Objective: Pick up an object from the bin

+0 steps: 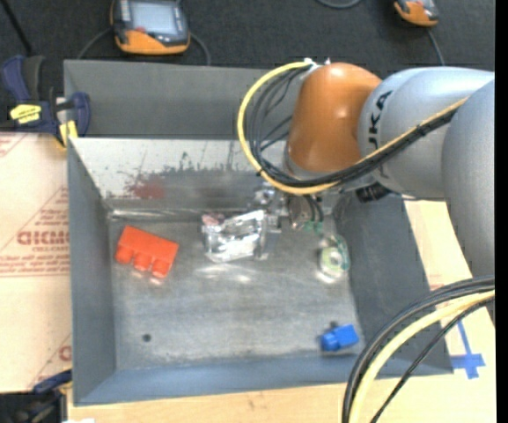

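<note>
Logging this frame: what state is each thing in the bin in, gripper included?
orange block: lying flat on the floor of the bin, left side, on its own.
blue piece: resting on the floor near the front right corner, alone.
white and green round thing: lying on the floor at the right, untouched.
gripper: down low at the bin's middle, between the orange block and the round thing.

Your gripper (269, 211) sits at the middle of the bin (86, 263), just beside a crumpled silvery packet (231, 238); contact cannot be told. The orange block (146, 252) lies left, the blue block (339, 337) front right.
</note>
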